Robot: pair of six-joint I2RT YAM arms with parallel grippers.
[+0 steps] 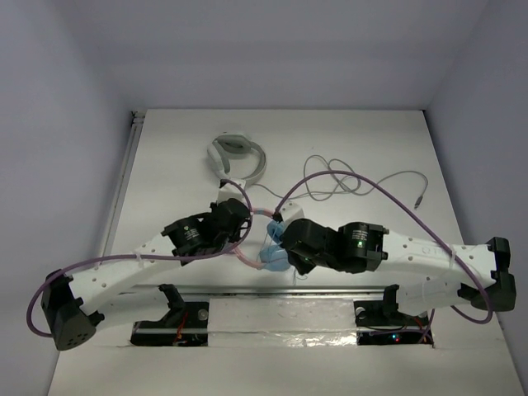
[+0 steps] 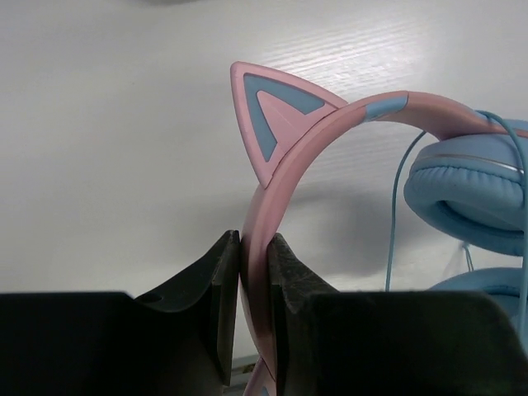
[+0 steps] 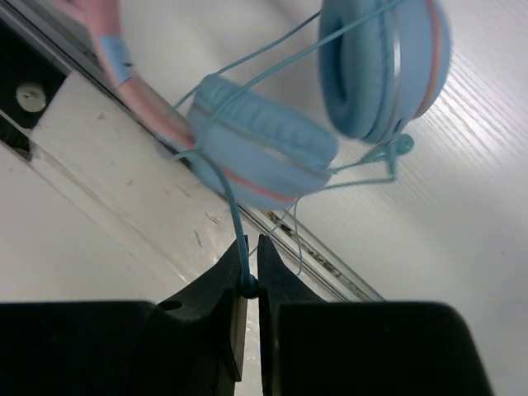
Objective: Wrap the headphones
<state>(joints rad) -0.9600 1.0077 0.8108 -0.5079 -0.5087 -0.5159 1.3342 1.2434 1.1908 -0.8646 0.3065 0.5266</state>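
Pink headband (image 2: 285,165) of headphones (image 3: 264,157) stood clamped in left gripper (image 2: 253,247) jaws, arched rightward to cups (image 2: 466,194), cat ear (image 2: 268,115) pointed up, right gripper (image 3: 249,256) jaws pinched cable (image 3: 233,210).

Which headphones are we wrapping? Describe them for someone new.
On the white table, look near the middle, between the two grippers. The headphones there have a pink band with cat ears, clamped by the left gripper, and light-blue cups whose thin cable the right gripper pinches. The other headset, farther back, is plain grey-white with no ears.
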